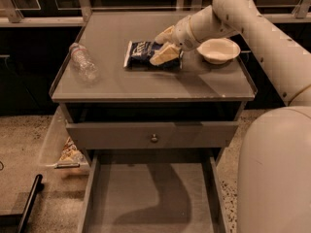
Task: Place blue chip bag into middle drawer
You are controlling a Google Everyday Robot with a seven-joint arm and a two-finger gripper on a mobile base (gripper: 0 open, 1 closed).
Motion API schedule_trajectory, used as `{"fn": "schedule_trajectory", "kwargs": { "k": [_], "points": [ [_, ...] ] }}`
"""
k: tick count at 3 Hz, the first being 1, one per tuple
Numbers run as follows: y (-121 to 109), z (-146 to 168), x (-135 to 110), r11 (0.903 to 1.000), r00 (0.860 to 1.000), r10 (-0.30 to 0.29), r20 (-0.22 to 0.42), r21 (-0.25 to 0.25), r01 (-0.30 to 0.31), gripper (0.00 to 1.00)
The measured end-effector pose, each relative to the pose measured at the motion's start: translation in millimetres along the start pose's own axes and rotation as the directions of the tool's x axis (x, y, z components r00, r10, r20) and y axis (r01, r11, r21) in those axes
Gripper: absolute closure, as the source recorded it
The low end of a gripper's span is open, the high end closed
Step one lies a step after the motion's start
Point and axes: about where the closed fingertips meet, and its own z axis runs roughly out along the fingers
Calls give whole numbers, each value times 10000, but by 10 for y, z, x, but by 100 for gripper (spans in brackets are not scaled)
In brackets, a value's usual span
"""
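Note:
The blue chip bag [142, 53] lies flat on the grey cabinet top [146, 84], near its middle back. My gripper [164, 45] reaches in from the right and sits over the bag's right end. It is open, with one cream finger [163, 55] on the near side of the bag and the other behind it. The middle drawer [150, 193] is pulled out wide at the bottom of the view, showing a bare grey floor and thin side walls.
A clear plastic bottle [83, 63] lies at the top's left. A white bowl [218, 50] stands right of the bag, under my arm. A drawer front with a brass knob [154, 138] sits slightly out above the open drawer. A clear bin [58, 147] stands on the floor at left.

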Motion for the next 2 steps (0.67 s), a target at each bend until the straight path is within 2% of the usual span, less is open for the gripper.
{"fn": "schedule_trajectory", "kwargs": {
  "k": [2],
  "points": [
    [0, 1, 0, 10000, 10000, 0, 0, -1, 0, 88]
  ]
}}
